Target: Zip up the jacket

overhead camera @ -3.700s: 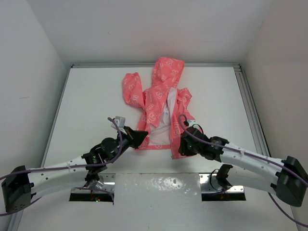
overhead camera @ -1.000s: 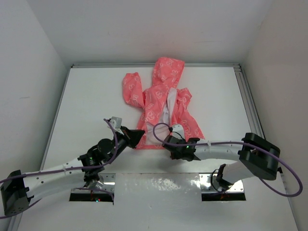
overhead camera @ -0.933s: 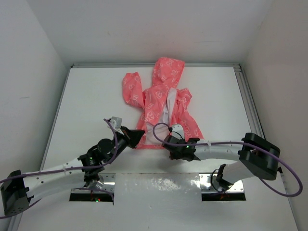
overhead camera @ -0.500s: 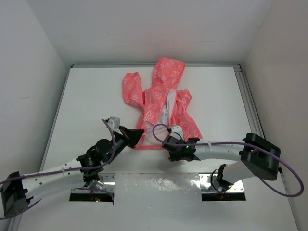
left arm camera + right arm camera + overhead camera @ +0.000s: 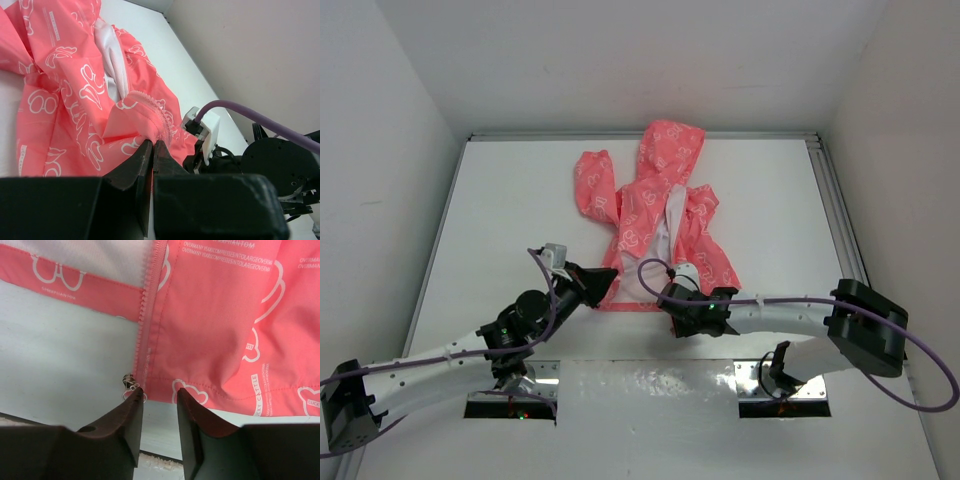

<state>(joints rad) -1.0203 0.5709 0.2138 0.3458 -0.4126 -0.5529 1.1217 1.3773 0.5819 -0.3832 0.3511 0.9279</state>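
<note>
Left jaws clench the jacket (image 5: pixel 75 95) by its zipper edge (image 5: pixel 148 106). Right jaws stand parted at the hem (image 5: pixel 210 392).

Coral-pink jacket (image 5: pixel 650 215), white outline print

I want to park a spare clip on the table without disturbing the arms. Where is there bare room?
Bare table lies left of the jacket, out to the left wall, and again between jacket and right rail. Crowded: the near middle, where the left gripper pinches the hem and the right gripper hovers open at the zipper bottom end.
</note>
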